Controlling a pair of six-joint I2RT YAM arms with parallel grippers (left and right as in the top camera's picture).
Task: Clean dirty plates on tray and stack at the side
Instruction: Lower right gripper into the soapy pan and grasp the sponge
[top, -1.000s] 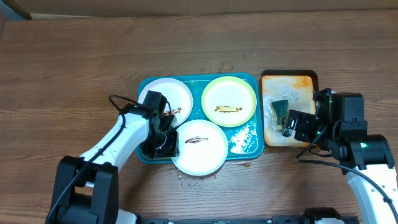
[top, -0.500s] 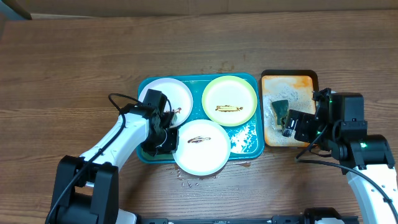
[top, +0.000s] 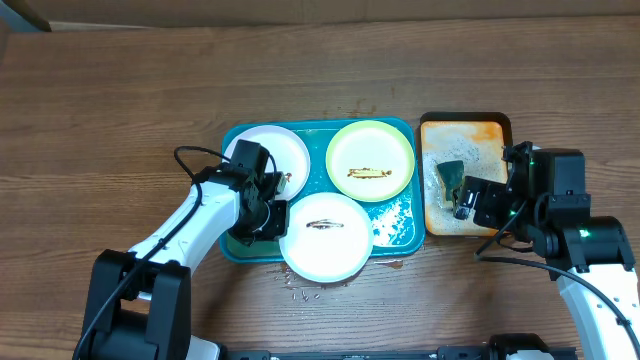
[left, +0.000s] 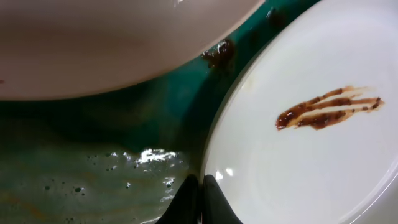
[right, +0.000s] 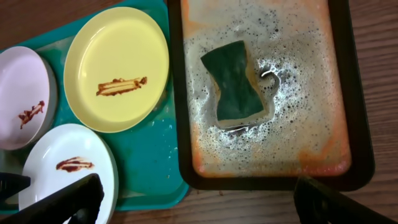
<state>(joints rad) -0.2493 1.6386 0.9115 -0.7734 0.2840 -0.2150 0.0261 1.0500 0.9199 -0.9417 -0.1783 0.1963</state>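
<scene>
Pinching the left rim of the front white plate (left: 311, 155) with the left hand (left: 200, 190), fingers pressed together. Sitting brown-smeared in the wet teal tray (top: 395, 232), overhanging its front edge, just beside a second white plate (top: 285, 155) and a yellow-green plate (top: 370, 160), both smeared. Holding the right hand (right: 196, 202) spread wide over the orange tray (right: 317, 149), near a green sponge (right: 235, 84) in foam. All on the wooden desk (top: 120, 100).

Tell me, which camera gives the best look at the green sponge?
The right wrist view: the sponge lies large and unobstructed in the foamy orange tray. The overhead view shows it only small; the left wrist view misses it.
</scene>
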